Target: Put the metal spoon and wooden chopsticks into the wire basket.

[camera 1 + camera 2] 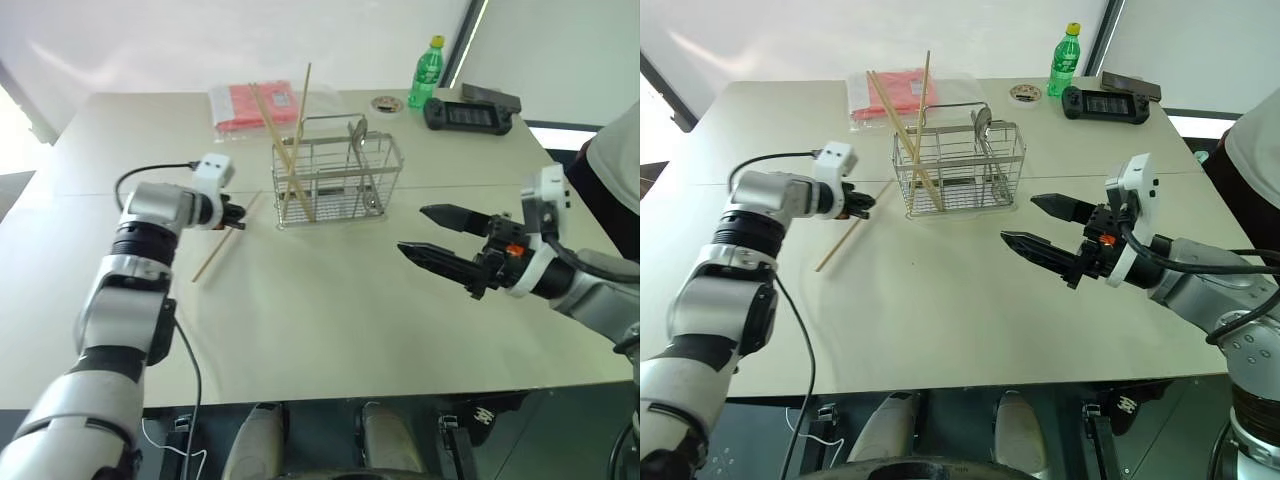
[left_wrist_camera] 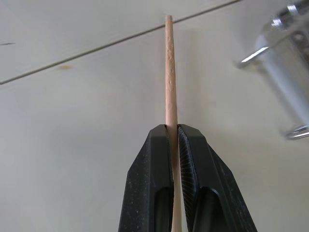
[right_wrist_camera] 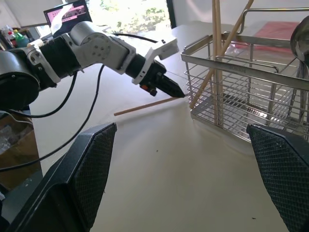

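Note:
My left gripper [image 1: 233,214] is shut on one wooden chopstick [image 1: 212,257], just left of the wire basket [image 1: 336,181]. The left wrist view shows the stick [image 2: 170,72] pinched between both fingers, and it lies low and slanted over the table [image 3: 145,105]. Two more chopsticks [image 1: 292,130] stand crossed in the left part of the basket. The metal spoon [image 1: 358,129] stands in the basket's right part, bowl up. In front of the basket and to its right, my right gripper [image 1: 411,229] hangs open above the table, holding nothing.
At the back of the table lie a red packet in clear plastic [image 1: 255,105], a green bottle [image 1: 426,73], a small round lid [image 1: 387,102] and a black handheld console [image 1: 468,115]. A person stands at the right edge [image 1: 615,160].

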